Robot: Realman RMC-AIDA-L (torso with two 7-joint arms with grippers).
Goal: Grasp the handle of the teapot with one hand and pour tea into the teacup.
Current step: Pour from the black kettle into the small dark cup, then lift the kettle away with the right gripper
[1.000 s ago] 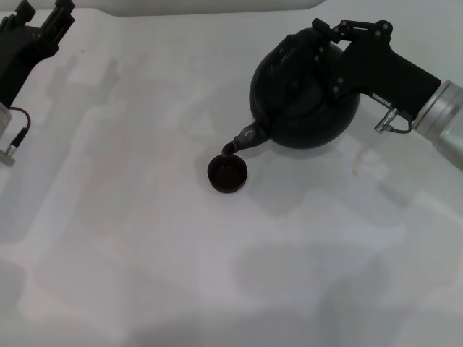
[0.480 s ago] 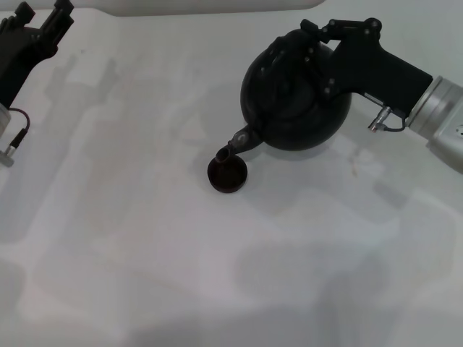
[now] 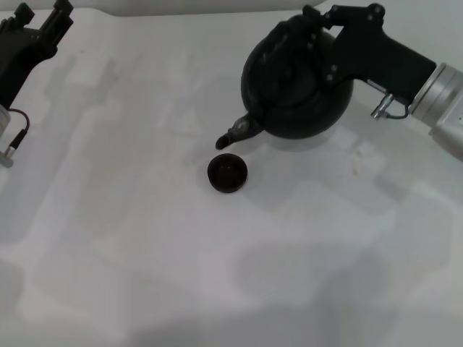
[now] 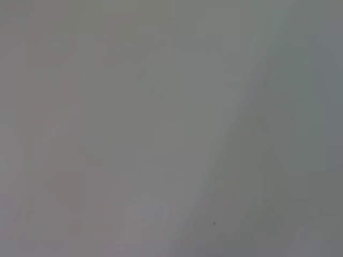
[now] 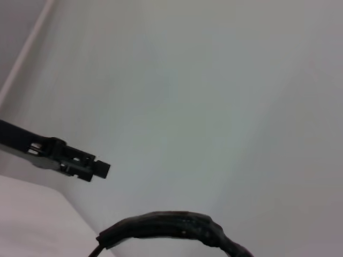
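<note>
The big round black teapot (image 3: 298, 97) hangs tilted above the table at the back right, its short spout (image 3: 233, 134) pointing down and left. My right gripper (image 3: 320, 23) comes in from the right and is shut on the ribbed black handle (image 3: 288, 45) over the pot's top. A stretch of that handle (image 5: 170, 227) also shows in the right wrist view. The tiny dark teacup (image 3: 227, 173) stands on the table just below and in front of the spout, a small gap apart from it. My left gripper (image 3: 42, 16) is parked open at the far left corner.
The white table (image 3: 145, 238) spreads around the cup. A thin cable and plug (image 3: 16, 137) hang from the left arm at the left edge. A small stain (image 3: 356, 165) marks the table right of the teapot. The left wrist view shows only plain grey.
The teapot has risen and swung back. Its spout, which was over the cup's rim, is now clear of the cup. The left arm has not moved.
</note>
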